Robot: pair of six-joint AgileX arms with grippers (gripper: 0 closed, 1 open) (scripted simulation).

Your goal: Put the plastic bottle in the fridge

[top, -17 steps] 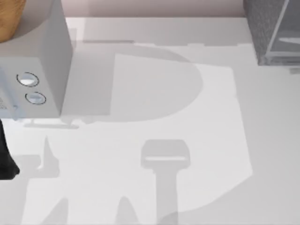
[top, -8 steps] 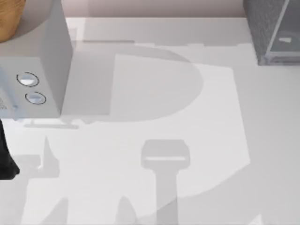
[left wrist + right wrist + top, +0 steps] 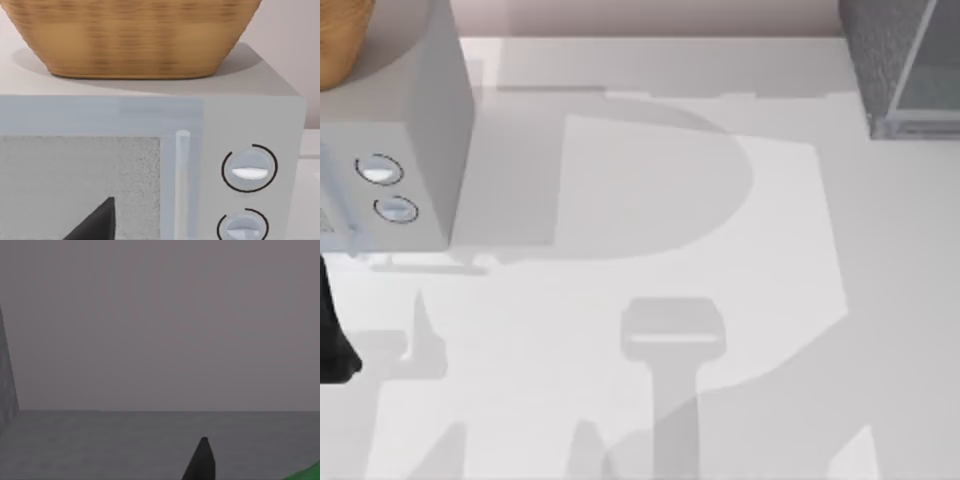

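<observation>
Black left arm [image 3: 335,340] parked at table's [image 3: 650,200] left edge

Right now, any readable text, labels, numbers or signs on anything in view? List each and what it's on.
None.
Pale grey box: two round knobs with bare arc marks, no letters or numbers.
Fridge: speckled side and plain panel, no label.
Woven basket on the box: no tag.
Green thing at the edge of the right wrist view: no print visible.
</observation>
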